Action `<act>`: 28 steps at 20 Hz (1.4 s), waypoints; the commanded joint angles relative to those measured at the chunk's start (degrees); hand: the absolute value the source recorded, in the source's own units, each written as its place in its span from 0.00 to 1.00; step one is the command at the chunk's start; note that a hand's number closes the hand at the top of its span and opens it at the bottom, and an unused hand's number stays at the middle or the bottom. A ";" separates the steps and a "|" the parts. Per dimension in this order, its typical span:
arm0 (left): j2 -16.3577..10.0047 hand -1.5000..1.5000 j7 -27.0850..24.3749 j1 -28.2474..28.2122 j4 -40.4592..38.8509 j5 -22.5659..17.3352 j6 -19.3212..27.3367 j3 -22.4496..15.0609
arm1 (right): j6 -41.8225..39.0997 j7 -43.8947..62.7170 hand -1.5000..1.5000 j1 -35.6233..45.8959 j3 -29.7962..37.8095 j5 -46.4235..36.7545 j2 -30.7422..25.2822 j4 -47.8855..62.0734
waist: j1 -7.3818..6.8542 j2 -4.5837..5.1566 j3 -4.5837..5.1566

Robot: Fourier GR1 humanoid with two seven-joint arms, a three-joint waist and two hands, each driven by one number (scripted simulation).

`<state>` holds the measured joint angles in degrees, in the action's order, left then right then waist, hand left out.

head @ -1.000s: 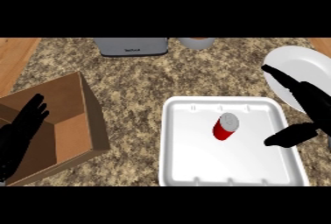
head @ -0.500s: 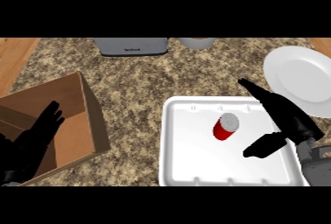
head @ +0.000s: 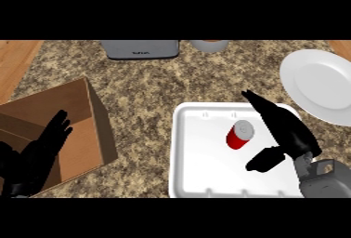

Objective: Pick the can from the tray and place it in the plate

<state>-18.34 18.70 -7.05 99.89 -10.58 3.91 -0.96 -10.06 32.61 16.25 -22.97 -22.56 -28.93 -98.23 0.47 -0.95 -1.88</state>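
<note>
My right hand (head: 291, 137) is over the right side of the tray (head: 202, 179), spread wide. Its fingers are straight and point toward the far left, and the thumb juts out on the near left side. It holds nothing. The can (head: 239, 135) sits just left of those fingers, in the gap between fingers and thumb. I cannot tell whether anything touches it.

The can is inside the white tray, near the tray's middle. It looks to be standing on its base with its long axis up and down. The silver top faces up at me and the red side shows below it toward the near edge.

The white plate (head: 322, 83) lies on the surface (head: 137, 93) to the far right of the tray, apart from it.

My left hand (head: 34, 160) shows at the near left, fingers straight and relaxed, over the open cardboard box (head: 86, 116). A grey appliance (head: 140, 49) and a pale round vessel (head: 209, 45) stand at the far edge.
</note>
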 commanded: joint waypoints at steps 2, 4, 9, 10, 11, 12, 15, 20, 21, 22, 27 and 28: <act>7.36 0.50 -0.57 1.58 -7.52 0.27 0.85 -5.38 | 0.31 2.34 0.00 0.72 -1.36 -3.25 1.04 1.76 | 0.61 1.37 1.98; 8.09 0.50 -1.30 1.28 -6.65 1.23 1.06 -5.39 | 0.67 4.30 0.00 1.50 -2.94 -4.46 3.29 0.97 | 0.33 1.17 1.98; 8.29 0.50 -0.04 0.78 -6.37 1.27 -0.87 -4.78 | 1.42 0.84 0.00 1.12 -3.52 -5.83 4.31 6.80 | -0.27 1.42 1.92; 9.88 0.50 -1.47 1.04 -7.87 3.12 0.32 -5.67 | 0.74 0.22 0.00 2.36 -2.87 -5.21 4.39 8.83 | -0.28 1.63 1.93; 7.61 0.50 -0.54 3.39 -8.50 0.52 -1.80 -2.33 | 0.01 -0.36 0.00 0.93 -3.21 -5.20 3.42 7.50 | 0.30 1.40 1.94; 9.63 0.50 0.98 2.97 -7.27 3.51 0.82 -4.75 | -0.35 0.60 0.00 1.29 -4.13 -5.75 4.19 7.46 | 0.29 1.34 1.91; 9.00 0.50 -1.36 2.18 -8.15 1.76 -2.35 -2.81 | -2.26 -0.45 1.00 2.90 -6.39 -7.42 4.52 11.13 | -0.34 1.46 1.97; 10.30 0.50 -2.13 1.63 -9.05 3.81 -2.91 -3.11 | 0.35 -5.05 1.00 3.93 -6.29 -10.60 3.98 13.15 | -0.23 1.36 1.92; 10.19 0.50 -0.85 1.82 -7.77 4.35 -2.31 -2.80 | 0.07 -5.94 1.00 4.05 -6.44 -11.33 3.21 13.67 | -0.32 1.27 1.90; 10.49 0.50 1.57 2.90 -6.97 3.47 -2.35 -2.68 | 0.45 -7.95 1.00 2.29 -6.37 -11.21 2.03 13.96 | 0.08 1.27 1.87; 12.85 0.50 0.21 1.81 -7.65 5.24 -2.69 -3.55 | 5.32 -3.98 1.00 5.42 -4.43 -14.91 5.75 17.76 | -0.30 1.48 1.89; 11.75 0.50 -0.85 0.90 -6.63 4.59 -3.94 -2.25 | 6.93 3.48 1.00 7.00 -3.78 -16.32 10.02 21.02 | -1.22 1.64 1.96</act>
<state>-12.25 19.23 -5.19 98.37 -5.50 -0.12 1.71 -7.42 28.99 21.18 -28.11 -35.46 -23.75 -83.06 -0.43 -0.77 -1.57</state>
